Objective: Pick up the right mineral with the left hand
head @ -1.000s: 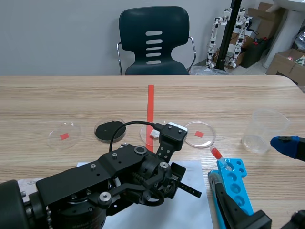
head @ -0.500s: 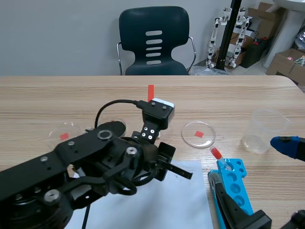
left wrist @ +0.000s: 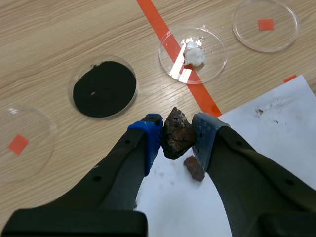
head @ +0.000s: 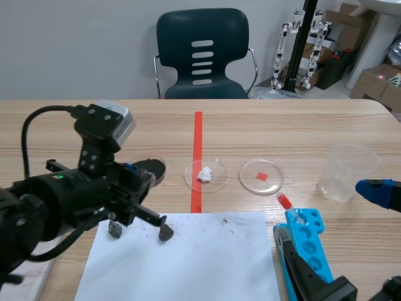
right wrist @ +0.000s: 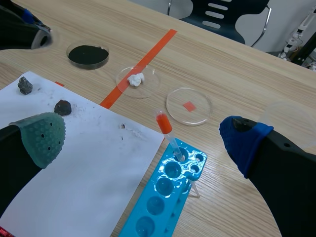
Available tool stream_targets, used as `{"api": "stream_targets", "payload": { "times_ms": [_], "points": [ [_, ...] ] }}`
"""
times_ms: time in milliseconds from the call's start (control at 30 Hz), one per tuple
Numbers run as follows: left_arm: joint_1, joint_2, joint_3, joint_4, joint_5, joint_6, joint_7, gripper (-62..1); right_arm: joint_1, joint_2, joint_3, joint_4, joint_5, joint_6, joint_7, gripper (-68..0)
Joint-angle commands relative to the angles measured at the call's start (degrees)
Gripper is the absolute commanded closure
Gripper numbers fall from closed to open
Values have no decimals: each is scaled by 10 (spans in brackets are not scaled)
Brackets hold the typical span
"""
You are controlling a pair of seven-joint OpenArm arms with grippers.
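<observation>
Clamping a dark brown mineral [left wrist: 177, 132], left fingers [left wrist: 144, 147] hover above paper [left wrist: 276, 116] — right fingers [right wrist: 40, 136] apart.

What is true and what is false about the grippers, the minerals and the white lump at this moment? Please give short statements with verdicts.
1. The left gripper has its jaws shut on a rusty-brown mineral. True.
2. A grey mineral and a darker mineral lie on the white paper. True.
3. The white lump lies on the white paper. False: it lies in a clear dish, off the paper.
4. The right gripper holds the red-capped tube. False: its jaws are open, and the tube stands in the blue rack.
</observation>
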Motion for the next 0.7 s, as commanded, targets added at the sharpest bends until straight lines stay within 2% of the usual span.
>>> {"api": "stream_targets", "payload": {
  "times_ms": [0,200,300,400,533,667],
  "points": [
    [34,-13,-13,24,-1,-11,-34,-74,5,4,1,3,4,0,9,-679],
    [170,-74,-71,100,5,-36,-150,-74,5,4,1,3,4,0,9,-679],
    [233,-98,-92,127,15,-36,-199,-74,5,4,1,3,4,0,9,-679],
    [286,-101,-112,145,48,-36,-222,-74,5,4,1,3,4,0,9,-679],
    [343,-101,-130,160,75,-36,-262,-74,5,4,1,3,4,0,9,-679],
    [393,-101,-154,173,82,-36,-299,-74,5,4,1,3,4,0,9,-679]
  ]
}}
